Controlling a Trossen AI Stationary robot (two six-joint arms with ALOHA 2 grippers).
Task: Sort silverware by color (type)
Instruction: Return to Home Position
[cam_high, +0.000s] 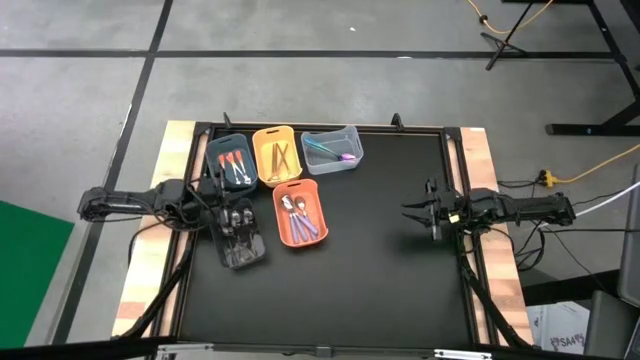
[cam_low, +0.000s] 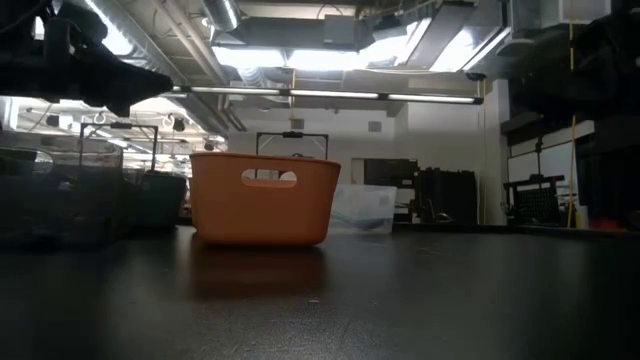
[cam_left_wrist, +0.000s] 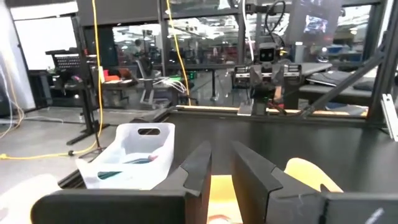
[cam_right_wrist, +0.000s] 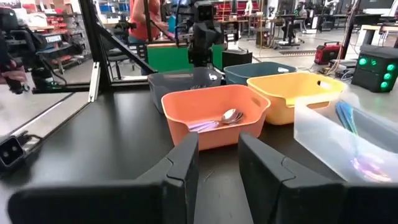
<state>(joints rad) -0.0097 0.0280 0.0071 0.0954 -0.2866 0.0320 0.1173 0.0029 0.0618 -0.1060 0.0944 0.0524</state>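
The silverware lies in five bins at the table's far left. The orange bin (cam_high: 300, 212) holds silver and purple spoons (cam_right_wrist: 217, 119). The yellow bin (cam_high: 277, 155) holds gold pieces. In the dark teal bin (cam_high: 230, 160) are orange-red and silver ones, and in the clear bin (cam_high: 332, 148) teal and purple ones (cam_right_wrist: 351, 124). The black bin (cam_high: 241, 238) holds dark and silver pieces. My left gripper (cam_high: 212, 196) (cam_left_wrist: 222, 171) hangs level at the left edge beside the black bin, open and empty. My right gripper (cam_high: 408, 212) (cam_right_wrist: 219, 168) stands level at the right, open and empty, pointing at the bins.
Bare black tabletop (cam_high: 370, 270) stretches between the bins and my right gripper and along the near side. Wooden rails (cam_high: 480, 150) run along the left and right edges. In the low view the orange bin (cam_low: 262, 198) stands in front of the clear bin (cam_low: 362, 210).
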